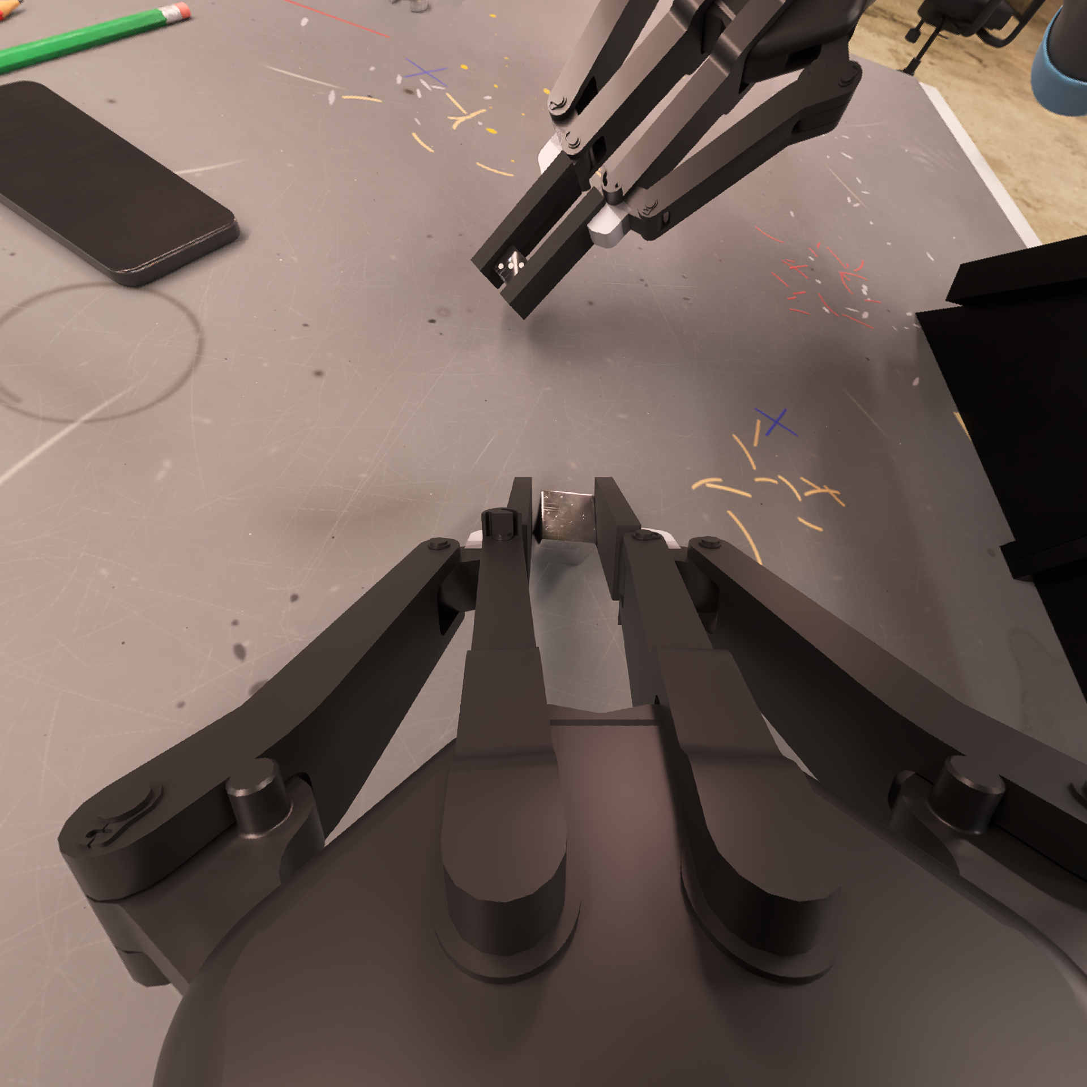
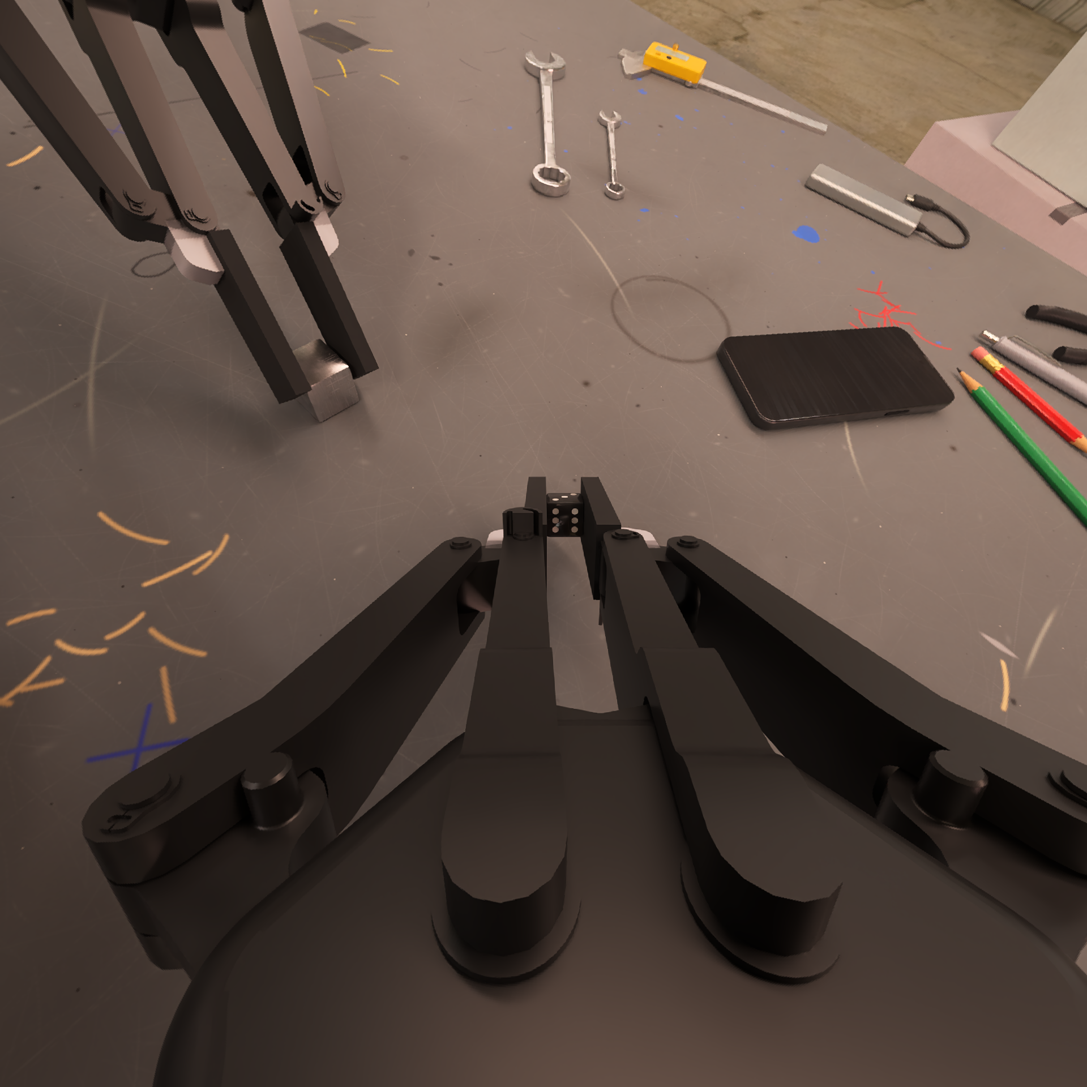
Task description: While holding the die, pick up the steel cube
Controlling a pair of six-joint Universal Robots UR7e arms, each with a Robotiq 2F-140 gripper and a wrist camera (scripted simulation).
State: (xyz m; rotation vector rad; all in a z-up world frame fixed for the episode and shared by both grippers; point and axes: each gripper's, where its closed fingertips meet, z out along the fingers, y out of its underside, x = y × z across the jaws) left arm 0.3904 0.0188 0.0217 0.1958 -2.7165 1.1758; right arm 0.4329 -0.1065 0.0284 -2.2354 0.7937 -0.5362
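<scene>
My left gripper (image 1: pixel 564 491) is shut on the steel cube (image 1: pixel 566 517), a small shiny metal block held between its fingertips low over the grey table (image 1: pixel 353 412). In the right wrist view the same gripper (image 2: pixel 327 381) grips the cube (image 2: pixel 329 395) at the upper left; I cannot tell whether the cube touches the table. My right gripper (image 2: pixel 563 493) is shut on the black die (image 2: pixel 563 516) with white pips. In the left wrist view the right gripper (image 1: pixel 507 289) hangs tilted above the table with the die (image 1: pixel 509 266) between its fingers.
A black phone (image 2: pixel 835 376) (image 1: pixel 112 182) lies flat. Green (image 2: pixel 1029 453) and red (image 2: pixel 1029 403) pencils lie at the right. Two wrenches (image 2: pixel 549 123), a yellow caliper (image 2: pixel 676 62) and a silver hub (image 2: pixel 864 200) lie farther off. A black box (image 1: pixel 1017 412) stands by the table edge.
</scene>
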